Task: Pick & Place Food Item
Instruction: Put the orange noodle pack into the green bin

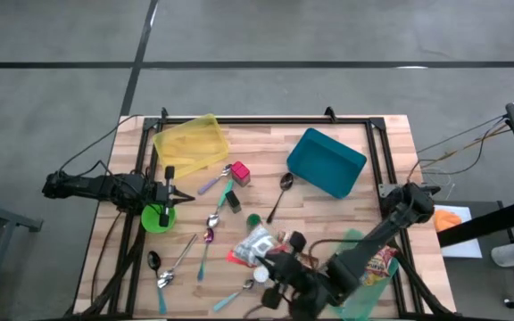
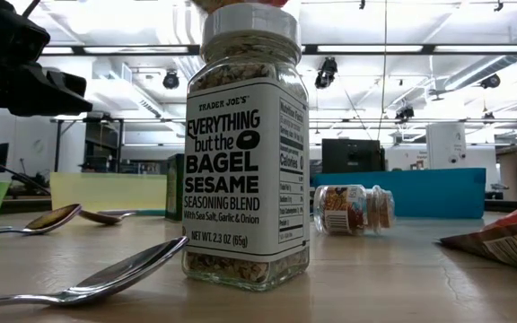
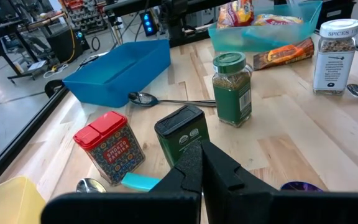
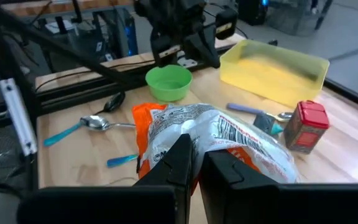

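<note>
Both grippers are shut; the left holds nothing. From above, the left gripper (image 1: 169, 189) reaches in from the table's left edge and sits over a green bowl (image 1: 157, 217), just beside a yellow tray (image 1: 191, 143). The right gripper (image 1: 279, 266) is raised near the front edge, its arm bent back toward the right side, holding a crinkled snack bag (image 1: 255, 245). A teal bin (image 1: 327, 161) stands tilted at the back right, and spoons (image 1: 205, 234) are scattered across the wooden table (image 1: 391, 143).

At table height, a glass seasoning jar (image 2: 245, 152) fills the middle; its label reads "TRADER JOE'S EVERYTHING but the BAGEL SESAME SEASONING BLEND". A spoon lies just in front of it, and a second jar (image 2: 355, 209) lies on its side behind.

Past the left fingers (image 3: 188, 173) stand a red tin (image 3: 109, 148), a dark green tin (image 3: 180, 133), a green-lidded jar (image 3: 232, 88) and a jar marked "SPICES" (image 3: 335, 56).

The orange and silver snack bag is held between the right fingertips.
</note>
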Available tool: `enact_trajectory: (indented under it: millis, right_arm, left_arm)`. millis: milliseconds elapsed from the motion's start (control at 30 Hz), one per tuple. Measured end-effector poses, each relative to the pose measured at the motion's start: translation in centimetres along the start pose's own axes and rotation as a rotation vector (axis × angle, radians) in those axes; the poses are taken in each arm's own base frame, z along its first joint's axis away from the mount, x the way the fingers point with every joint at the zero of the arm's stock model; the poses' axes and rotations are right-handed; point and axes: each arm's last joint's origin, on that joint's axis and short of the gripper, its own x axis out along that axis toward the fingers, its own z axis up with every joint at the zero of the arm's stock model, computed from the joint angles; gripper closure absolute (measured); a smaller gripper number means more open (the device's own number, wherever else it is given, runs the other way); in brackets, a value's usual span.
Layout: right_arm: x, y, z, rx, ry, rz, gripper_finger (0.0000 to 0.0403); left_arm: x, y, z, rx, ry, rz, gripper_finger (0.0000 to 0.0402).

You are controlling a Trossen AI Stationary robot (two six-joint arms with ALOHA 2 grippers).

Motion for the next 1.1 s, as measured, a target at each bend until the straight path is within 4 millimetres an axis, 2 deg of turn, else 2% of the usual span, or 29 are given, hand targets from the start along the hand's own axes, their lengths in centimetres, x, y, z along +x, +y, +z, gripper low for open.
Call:
enact_trajectory:
  millis: [200,367,667,833,1100]
  right_arm:
    - [-4.1,-0.6,0.2,-0.044,0.038,0.038,0.0388]
    - [-7.2,-1.7,-0.3,-0.043,0.145,0.078,0.0388]
    - [-12.7,-3.2,-1.2,0.123,0.263,0.103,0.0388]
    - [-15.5,-3.9,-1.8,0.235,0.414,0.136,0.0388]
    - [-19.1,-4.7,-3.6,0.475,0.65,0.049,0.0388]
  left_arm:
    - [0.0,0.0,0.0,0.0,0.0,0.0,0.0401]
    - [0.0,0.0,0.0,0.0,0.0,0.0,0.0401]
    - [0.0,0.0,0.0,0.0,0.0,0.0,0.0401]
    - [0.0,0.0,0.0,0.0,0.0,0.0,0.0401]
    - [0.0,0.0,0.0,0.0,0.0,0.0,0.0401]
